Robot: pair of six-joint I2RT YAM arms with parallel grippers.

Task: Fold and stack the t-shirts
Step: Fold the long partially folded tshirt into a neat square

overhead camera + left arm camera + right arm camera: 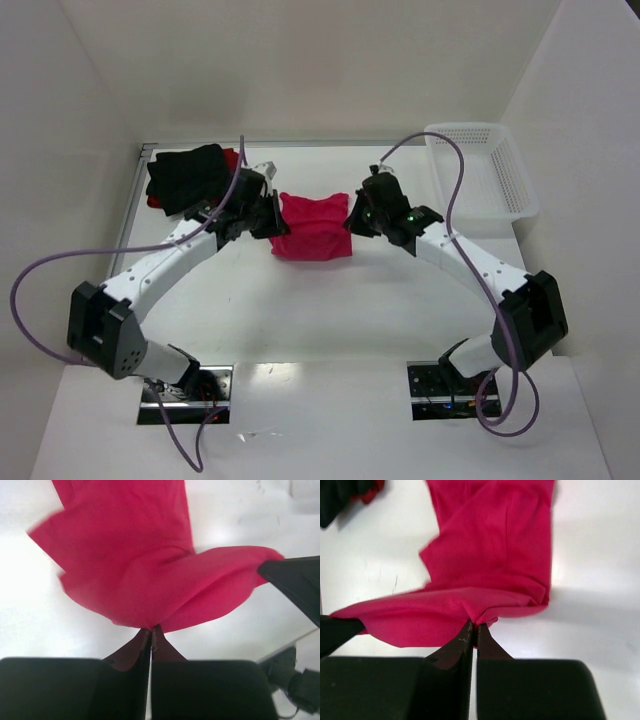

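The pink shirt point(312, 228) is held at the middle of the counter point(330, 320), between the two arms. The left end effector point(268, 218) is closed on its edge at 9 o'clock, and the right end effector point(352, 215) is closed on its edge at 3 o'clock. In each wrist view the jaws are seen pressed together with a pinch of pink cloth between the tips. Between the two grips the cloth is bunched and doubled over. It is judged that the shirt is gripped at two opposite sides so that it can be kept spread while one part is carried over the other. The fold is not yet laid flat.

The black shirt point(188, 175) is placed at 10 o'clock from the pink one, near the far left corner and apart from the work. A little of the red shirt point(232, 158) is seen at its edge. This corner is probably meant for the stack. A white basket point(480, 170) is set at 2 o'clock, at the far right of the counter.

The counter is white and smooth, with some glare at the near side. It is enclosed by plain white walls point(300, 70) at 9, 12 and 3 o'clock.
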